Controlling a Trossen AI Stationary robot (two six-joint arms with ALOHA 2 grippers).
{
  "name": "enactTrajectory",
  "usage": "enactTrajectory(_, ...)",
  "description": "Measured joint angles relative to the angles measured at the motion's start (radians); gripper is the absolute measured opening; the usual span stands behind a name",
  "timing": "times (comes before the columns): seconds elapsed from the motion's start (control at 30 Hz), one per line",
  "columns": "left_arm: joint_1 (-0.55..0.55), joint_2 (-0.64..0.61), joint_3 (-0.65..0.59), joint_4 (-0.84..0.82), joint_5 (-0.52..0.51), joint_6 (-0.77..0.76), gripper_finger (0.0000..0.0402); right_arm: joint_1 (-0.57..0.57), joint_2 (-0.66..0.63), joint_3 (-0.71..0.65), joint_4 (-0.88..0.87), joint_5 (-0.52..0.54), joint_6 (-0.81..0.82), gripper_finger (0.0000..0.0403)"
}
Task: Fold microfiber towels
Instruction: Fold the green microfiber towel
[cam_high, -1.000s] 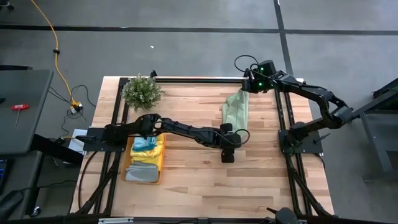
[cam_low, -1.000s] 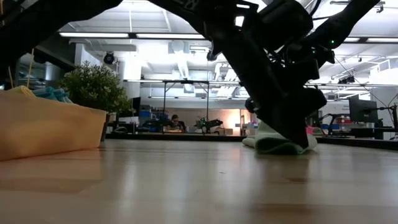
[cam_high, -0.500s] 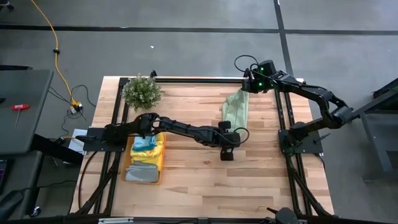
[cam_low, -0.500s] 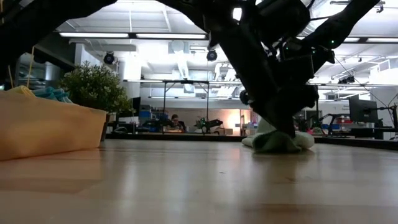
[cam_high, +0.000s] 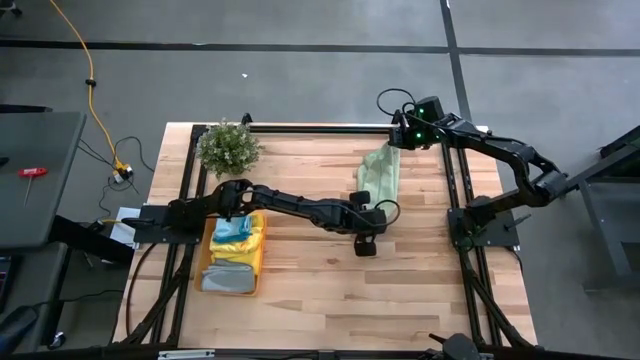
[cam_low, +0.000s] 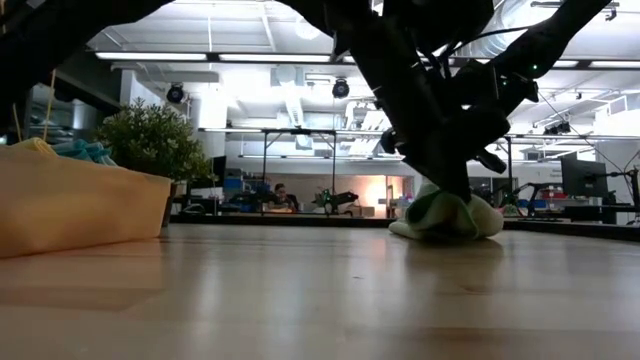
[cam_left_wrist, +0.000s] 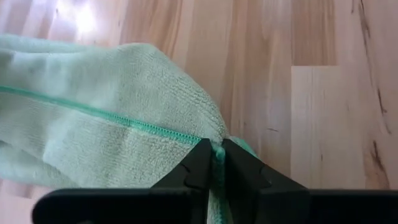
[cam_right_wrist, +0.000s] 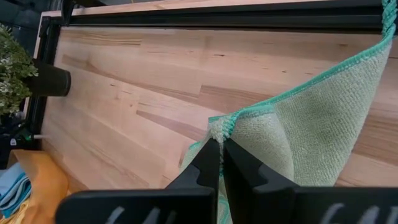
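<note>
Two grippers hold one pale green towel (cam_high: 379, 175) on the wooden table (cam_high: 300, 290). Nearest the front, the left gripper (cam_left_wrist: 216, 163) is down at the towel's near end, by the middle of the table. Its fingers are pinched shut on the stitched edge of the cloth, right at a corner. In the low view the towel (cam_low: 446, 215) sits in a soft lump on the wood under the dark arms.

A little to the side, by the left arm's base, is a flat orange tray (cam_high: 213, 278). It has more towels piled in it: a yellow one (cam_high: 247, 250), a blue-teal one (cam_high: 232, 231) and a grey one (cam_high: 228, 281).

Farther back, the right gripper (cam_right_wrist: 218, 163) is at the far edge of the table. It is also shut tight on the green towel's hem, and it holds that end up off the wood. A small bushy plant (cam_high: 228, 148) stands at the far left corner.

This looks like the start of a fold: both ends are grabbed, but the cloth is bunched and not flat. Next, the arms probably need to pull the two corners apart to stretch it smooth, then bring one end over the other. They must keep both grips tight, or a corner will slip out.
</note>
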Motion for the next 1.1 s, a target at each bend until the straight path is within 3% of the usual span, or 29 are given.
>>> enactTrajectory(0.7, 0.005, 0.011, 0.000, -0.028, 0.062, -0.022, 0.0119, 0.000, 0.000, 0.000, 0.000, 0.000, 0.000, 0.0000)
enactTrajectory(0.93, 0.005, 0.031, -0.001, -0.060, 0.056, -0.026, 0.0109, 0.000, 0.000, 0.000, 0.000, 0.001, 0.000, 0.0000)
enactTrajectory(1.1, 0.005, 0.025, -0.001, -0.030, 0.037, -0.030, 0.0065, 0.000, 0.000, 0.000, 0.000, 0.001, -0.005, 0.0000)
